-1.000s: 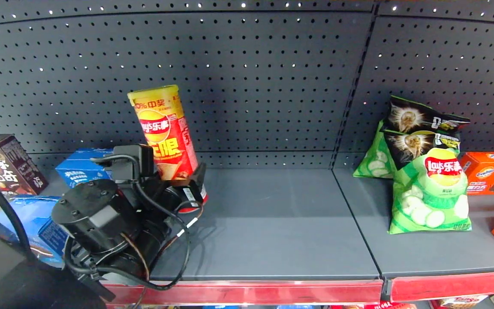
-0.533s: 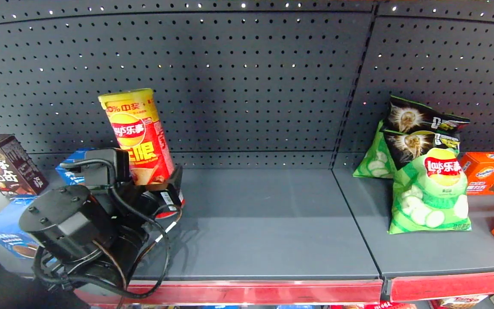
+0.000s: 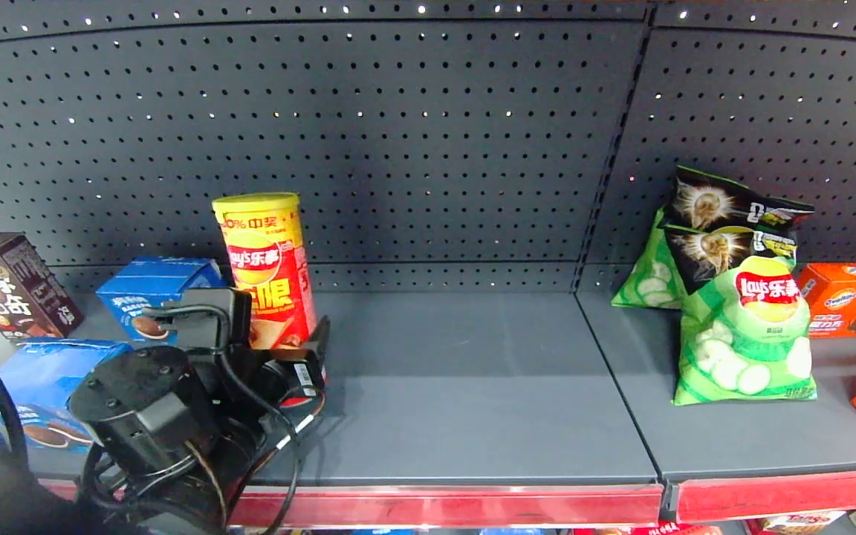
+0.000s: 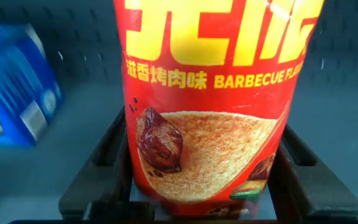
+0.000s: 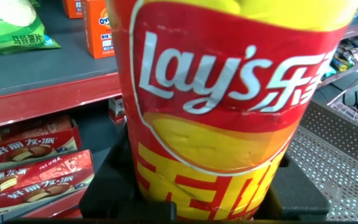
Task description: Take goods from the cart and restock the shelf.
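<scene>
Where the flat grey metal shelf [image 3: 472, 401] begins at the far left, one dark brown cardboard box [image 3: 8, 286] leans, cut off by the frame edge. Next to it lie at least two blue cookie boxes [image 3: 153, 297], one at the back and one in front whose lower part is hidden by the arm. Just beside them, the left gripper [image 3: 279, 349] is clamped on the base of one tall round chip canister [image 3: 268, 267], red with a yellow lid, standing nearly upright about midway between the back and front of the shelf. The left wrist view shows black fingers [image 4: 104, 168] pressed against both sides of its glossy wall, but whether its base touches the shelf cannot be told. Behind runs a dark perforated pegboard [image 3: 435, 148], and a glossy red price strip [image 3: 472, 505] lines the shelf front. Farther right, about four soft, crinkled chip bags [image 3: 747, 342] are stacked against the back, green ones overlapped by black-topped ones, so the count is uncertain. Two orange boxes [image 3: 851, 297] follow, the nearer one cut off. In the right wrist view, the right gripper [image 5: 207, 196] is closed around a second canister [image 5: 229, 124], also red and yellow, held beside the wire mesh of the cart [image 5: 337, 149], with flat red boxes [image 5: 30, 168] on a lower level.
</scene>
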Robot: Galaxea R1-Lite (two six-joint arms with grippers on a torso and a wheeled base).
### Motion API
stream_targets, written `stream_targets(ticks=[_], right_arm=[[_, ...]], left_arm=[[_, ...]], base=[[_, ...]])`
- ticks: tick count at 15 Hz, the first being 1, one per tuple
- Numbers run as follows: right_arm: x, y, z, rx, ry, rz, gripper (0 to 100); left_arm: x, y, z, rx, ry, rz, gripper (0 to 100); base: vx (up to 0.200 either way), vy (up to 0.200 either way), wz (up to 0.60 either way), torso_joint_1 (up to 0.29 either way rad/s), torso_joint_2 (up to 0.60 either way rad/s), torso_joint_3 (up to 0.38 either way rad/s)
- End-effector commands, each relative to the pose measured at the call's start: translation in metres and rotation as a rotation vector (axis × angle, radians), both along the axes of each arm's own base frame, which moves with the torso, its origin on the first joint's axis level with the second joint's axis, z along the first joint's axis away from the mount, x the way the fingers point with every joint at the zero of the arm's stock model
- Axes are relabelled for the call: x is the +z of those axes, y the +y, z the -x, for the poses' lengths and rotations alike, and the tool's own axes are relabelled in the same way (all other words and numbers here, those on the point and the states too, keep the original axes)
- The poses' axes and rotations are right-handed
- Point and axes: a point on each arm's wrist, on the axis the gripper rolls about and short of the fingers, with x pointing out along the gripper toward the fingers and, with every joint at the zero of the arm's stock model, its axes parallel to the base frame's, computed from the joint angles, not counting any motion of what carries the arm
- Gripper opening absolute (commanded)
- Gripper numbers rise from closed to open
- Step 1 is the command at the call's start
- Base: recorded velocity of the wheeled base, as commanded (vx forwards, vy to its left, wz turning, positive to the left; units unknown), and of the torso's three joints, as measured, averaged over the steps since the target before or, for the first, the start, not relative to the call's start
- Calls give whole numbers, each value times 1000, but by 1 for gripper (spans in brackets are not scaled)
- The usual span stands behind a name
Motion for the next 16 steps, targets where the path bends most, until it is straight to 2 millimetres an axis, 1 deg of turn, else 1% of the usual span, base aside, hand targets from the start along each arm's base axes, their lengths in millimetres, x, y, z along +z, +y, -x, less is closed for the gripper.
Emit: stream_targets(ticks=[1,3,4,6,9,12,16], right_arm=[[0,0,0,0,-3,-1,0],[1,0,0,0,-11,-2,0],[1,0,0,0,-13,-2,0],[2,0,1,0,-18,-1,0],[3,0,1,0,-18,-1,0],[2,0,0,0,-15,1,0],[2,0,1,0,-16,3,0]], left_arm=[[-8,-3,5,-21,31,-17,0],[-11,-5,9,-35,46,-23,0],[-11,-6,11,-44,50,-22,100],[-12,-6,12,-45,52,-24,100],[-7,-5,13,-41,35,-20,100],[4,0,20,-33,0,2,100],[6,7,31,-32,5,-1,100]], base=[[0,0,0,0,0,0],[0,0,0,0,0,0],[0,0,0,0,0,0],[0,0,0,0,0,0],[0,0,0,0,0,0],[0,0,0,0,0,0],[0,0,0,0,0,0]])
